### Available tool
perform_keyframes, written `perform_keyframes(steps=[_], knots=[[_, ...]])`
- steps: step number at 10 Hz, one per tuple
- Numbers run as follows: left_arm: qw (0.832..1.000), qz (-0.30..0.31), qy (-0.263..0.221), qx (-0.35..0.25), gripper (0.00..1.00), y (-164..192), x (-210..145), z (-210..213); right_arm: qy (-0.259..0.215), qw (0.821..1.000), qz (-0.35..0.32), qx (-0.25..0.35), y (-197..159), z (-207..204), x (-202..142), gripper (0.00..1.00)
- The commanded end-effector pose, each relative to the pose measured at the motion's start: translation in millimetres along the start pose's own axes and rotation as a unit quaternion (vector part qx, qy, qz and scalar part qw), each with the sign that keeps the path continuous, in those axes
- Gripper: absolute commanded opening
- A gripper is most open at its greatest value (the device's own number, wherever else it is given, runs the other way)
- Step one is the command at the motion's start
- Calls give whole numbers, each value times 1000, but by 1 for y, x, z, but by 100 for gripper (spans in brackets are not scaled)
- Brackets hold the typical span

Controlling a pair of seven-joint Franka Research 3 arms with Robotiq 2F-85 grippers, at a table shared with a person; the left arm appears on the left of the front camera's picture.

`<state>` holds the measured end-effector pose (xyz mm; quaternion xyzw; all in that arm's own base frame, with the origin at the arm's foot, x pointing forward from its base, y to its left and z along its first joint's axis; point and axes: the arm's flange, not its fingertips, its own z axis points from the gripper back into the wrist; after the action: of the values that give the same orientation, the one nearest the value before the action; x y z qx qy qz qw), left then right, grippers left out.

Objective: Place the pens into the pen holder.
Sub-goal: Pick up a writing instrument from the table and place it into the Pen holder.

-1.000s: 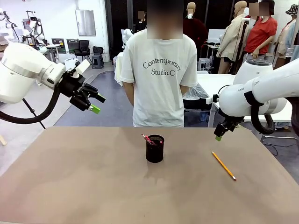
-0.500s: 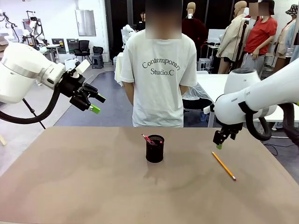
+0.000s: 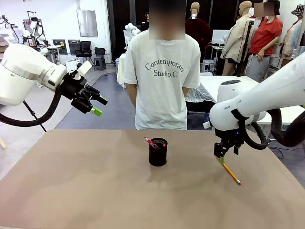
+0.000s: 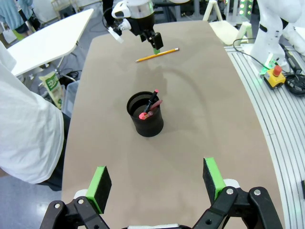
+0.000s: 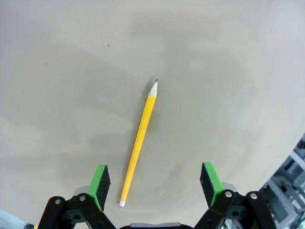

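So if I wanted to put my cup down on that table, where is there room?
Plenty: the whole near half and the left side beside the pen holder are bare. Avoid the right, where the right gripper hangs over the pencil.

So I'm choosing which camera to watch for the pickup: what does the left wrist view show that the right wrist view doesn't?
Left wrist view alone: the pen holder with two pens inside, the open left gripper, the right arm above the pencil, a person's white sleeve. Right wrist view alone: the open right gripper close up, the pencil's dark tip. Both: the yellow pencil lying flat on the brown table.
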<state>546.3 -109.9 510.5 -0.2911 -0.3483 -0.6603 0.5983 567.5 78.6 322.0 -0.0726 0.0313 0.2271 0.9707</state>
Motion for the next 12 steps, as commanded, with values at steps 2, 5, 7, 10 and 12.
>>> perform_keyframes(steps=[2,5,7,10,12], knots=[[1000,2,0,-2,100,-2,0,1,26,999,-25,0,-3,1,20,100],[1000,2,0,-2,100,-2,0,1,8,1000,-6,2,-3,-1,5,100],[1000,2,0,-2,100,-2,0,1,40,997,-36,48,-6,-8,16,100],[1000,2,0,-2,100,-2,0,1,27,994,-67,85,-10,-23,29,100],[1000,2,0,-2,100,-2,0,1,4,995,-59,80,-9,-26,26,100]])
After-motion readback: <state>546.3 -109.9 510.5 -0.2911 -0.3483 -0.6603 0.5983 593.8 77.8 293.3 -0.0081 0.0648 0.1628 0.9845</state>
